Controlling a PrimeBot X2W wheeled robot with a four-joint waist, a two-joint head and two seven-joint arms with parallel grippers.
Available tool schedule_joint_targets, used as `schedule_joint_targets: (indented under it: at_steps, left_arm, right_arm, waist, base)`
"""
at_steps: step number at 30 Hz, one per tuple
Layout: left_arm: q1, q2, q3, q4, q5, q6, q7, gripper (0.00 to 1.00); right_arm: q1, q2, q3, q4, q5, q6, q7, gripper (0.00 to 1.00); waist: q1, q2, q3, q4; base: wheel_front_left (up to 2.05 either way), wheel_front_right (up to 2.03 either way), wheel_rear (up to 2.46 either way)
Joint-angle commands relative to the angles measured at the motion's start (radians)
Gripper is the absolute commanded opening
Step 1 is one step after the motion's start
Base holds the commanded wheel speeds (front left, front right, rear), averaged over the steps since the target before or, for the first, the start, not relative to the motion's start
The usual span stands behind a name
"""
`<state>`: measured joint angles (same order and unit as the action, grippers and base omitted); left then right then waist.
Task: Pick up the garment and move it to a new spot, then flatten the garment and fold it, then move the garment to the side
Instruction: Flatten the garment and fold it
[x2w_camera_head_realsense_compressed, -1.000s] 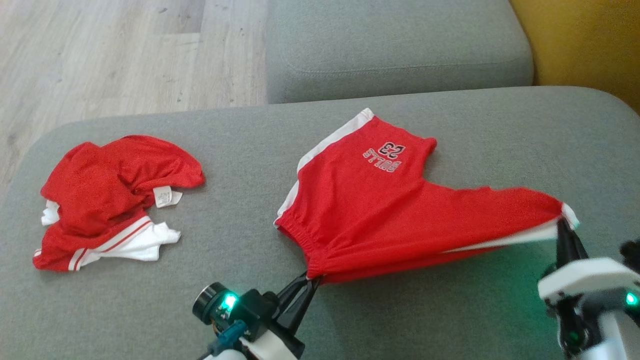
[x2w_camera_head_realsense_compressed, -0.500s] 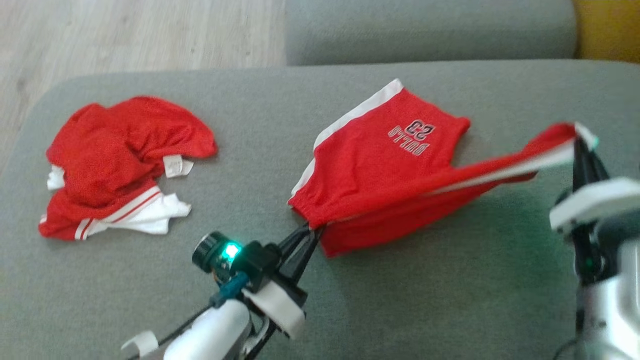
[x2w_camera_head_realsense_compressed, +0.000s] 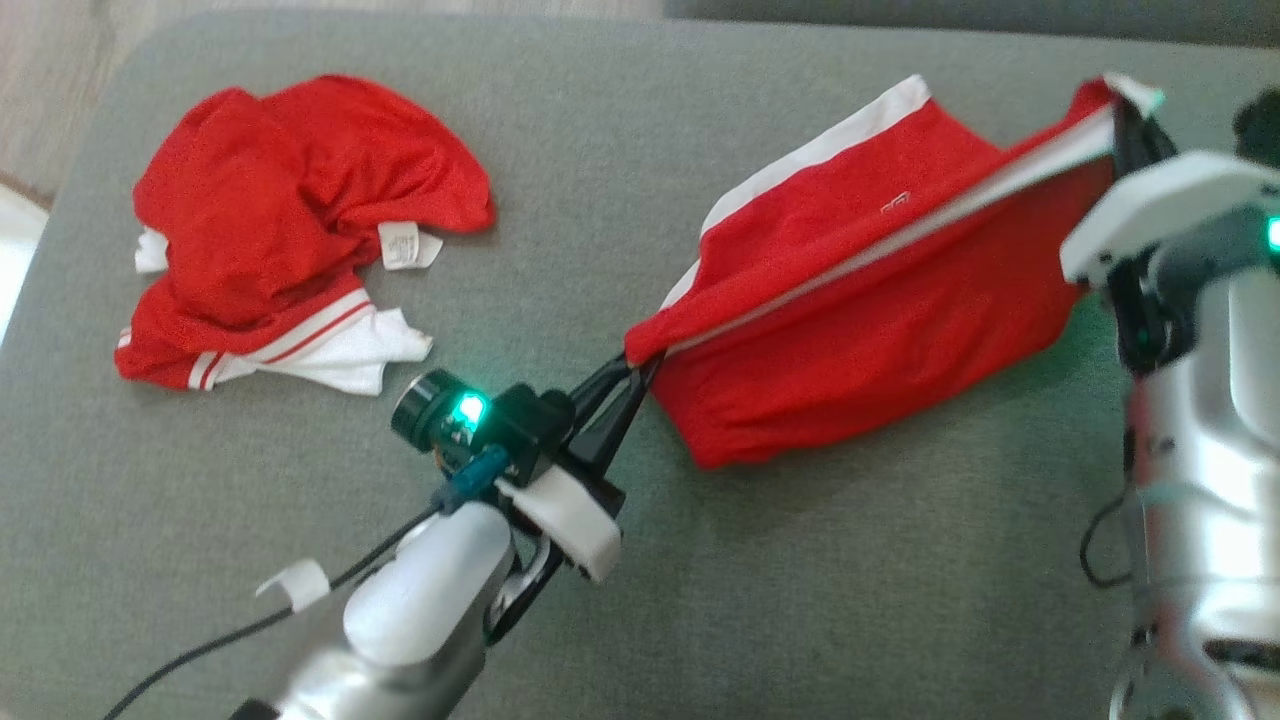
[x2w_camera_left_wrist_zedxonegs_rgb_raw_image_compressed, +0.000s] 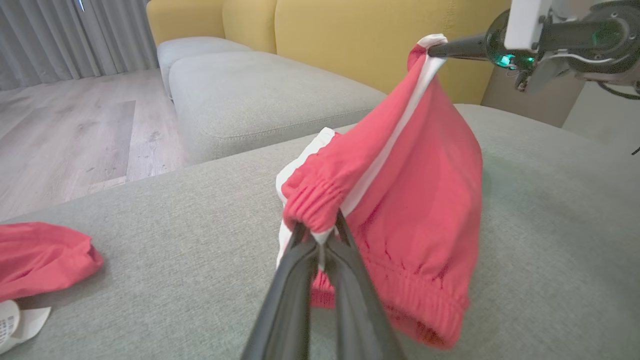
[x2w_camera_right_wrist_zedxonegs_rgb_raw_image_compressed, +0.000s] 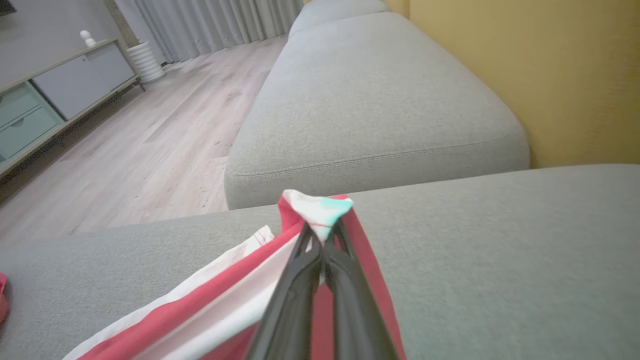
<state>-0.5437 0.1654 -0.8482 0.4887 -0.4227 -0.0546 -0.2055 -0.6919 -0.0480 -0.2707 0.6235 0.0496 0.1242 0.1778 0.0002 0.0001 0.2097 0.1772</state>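
A crumpled red jersey (x2w_camera_head_realsense_compressed: 300, 210) with white, red-striped trim lies near the far left corner of the grey cushion (x2w_camera_head_realsense_compressed: 300, 600), its white label (x2w_camera_head_realsense_compressed: 400, 245) turned up on the side facing the cushion's middle. Beyond the far edge sits a second grey cushion (x2w_camera_right_wrist_zedxonegs_rgb_raw_image_compressed: 370, 105) against a yellow backrest (x2w_camera_right_wrist_zedxonegs_rgb_raw_image_compressed: 550, 75). Pale wooden floor (x2w_camera_left_wrist_zedxonegs_rgb_raw_image_compressed: 65, 135) runs to grey curtains (x2w_camera_right_wrist_zedxonegs_rgb_raw_image_compressed: 215, 20), a ribbed white pot (x2w_camera_right_wrist_zedxonegs_rgb_raw_image_compressed: 145, 62) and a low cabinet (x2w_camera_right_wrist_zedxonegs_rgb_raw_image_compressed: 55, 85)

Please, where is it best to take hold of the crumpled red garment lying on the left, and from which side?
Probably the white corner of the crumpled garment. It sticks out fairly flat toward the robot and its right, free of the bunched red folds. Come from above on that near-right side and pinch the corner's edge.
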Motion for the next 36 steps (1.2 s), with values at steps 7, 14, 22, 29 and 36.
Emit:
schedule_joint_targets:
  at_steps: [7,14,22,29,36]
  left_arm:
    - [-0.134,-0.025,0.04,0.031,-0.007,-0.022,-0.025,0.0]
    - [-0.19,-0.051,0.032,0.081,-0.002,-0.036,-0.042,0.0]
    - [-0.232,-0.082,0.02,0.13,-0.001,-0.047,-0.052,0.0]
    - [-0.251,-0.096,0.027,0.158,-0.006,-0.045,-0.055,0.5]
    - [-0.233,-0.095,0.048,0.173,-0.001,-0.033,-0.056,1.0]
  right_arm:
    - [-0.216,-0.008,0.035,0.117,-0.099,0.007,-0.06,0.0]
    - [-0.308,-0.028,0.053,0.265,-0.184,0.007,-0.11,0.0]
    - [-0.375,-0.035,-0.036,0.379,-0.255,0.007,-0.193,0.0]
    - [-0.417,-0.032,-0.081,0.454,-0.284,0.007,-0.233,1.0]
    - [-0.417,-0.028,-0.073,0.542,-0.256,0.007,-0.302,1.0]
  waist:
    - [-0.0002,-0.0001,0.115,0.058]
    - [-0.0002,-0.0001,0.158,0.089]
    - [-0.0002,-0.0001,0.192,0.124]
    - [-0.0002,-0.0001,0.206,0.133]
    - [-0.0002,-0.0001,0.159,0.11]
  base:
    - [0.0,0.0,0.0]
    - [0.0,0.0,0.0]
    - [0.0,0.0,0.0]
    - [0.0,0.0,0.0]
    - [0.0,0.0,0.0]
